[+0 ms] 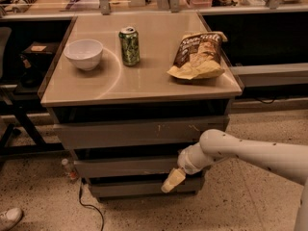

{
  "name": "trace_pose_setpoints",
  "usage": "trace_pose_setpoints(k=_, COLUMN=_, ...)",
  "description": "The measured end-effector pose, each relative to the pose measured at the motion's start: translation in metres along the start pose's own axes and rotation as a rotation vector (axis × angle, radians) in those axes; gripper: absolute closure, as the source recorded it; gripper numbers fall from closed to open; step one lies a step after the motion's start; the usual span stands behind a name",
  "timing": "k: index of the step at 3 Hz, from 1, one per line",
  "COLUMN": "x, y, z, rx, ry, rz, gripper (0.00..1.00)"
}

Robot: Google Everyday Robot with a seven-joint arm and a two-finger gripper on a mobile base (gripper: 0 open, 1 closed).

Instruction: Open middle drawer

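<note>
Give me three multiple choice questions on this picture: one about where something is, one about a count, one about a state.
1. Where is the end effector?
A. Raised high on the left
B. Low in front of the drawers, by the lower right of the middle drawer
C. Resting on the floor

2. How many things sit on the cabinet top?
A. Two
B. Three
C. Five

3. How is the can placed?
A. Upright
B. On its side
C. Crushed flat

Answers:
1 B, the arm reaches in from the right and its tip hangs at that drawer front's lower edge.
2 B, a bowl, the can and a chip bag are there.
3 A, its lid faces up.
</note>
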State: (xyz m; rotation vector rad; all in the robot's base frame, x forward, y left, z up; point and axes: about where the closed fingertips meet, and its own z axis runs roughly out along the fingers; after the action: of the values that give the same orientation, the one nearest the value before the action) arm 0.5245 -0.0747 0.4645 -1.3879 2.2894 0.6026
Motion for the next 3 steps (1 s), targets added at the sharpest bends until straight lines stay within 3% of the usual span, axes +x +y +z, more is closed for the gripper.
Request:
trace_pose_setpoints(k=1, x=-0.004, y=-0.012, z=0.006, rx=-0.002, ry=-0.003, rz=-0.019, gripper=0.00)
trace_pose_setpoints(k=3, x=0.005, y=-0.009, z=0.041, rx=-0.056, ry=0.070, rz=-0.030, gripper=0.00)
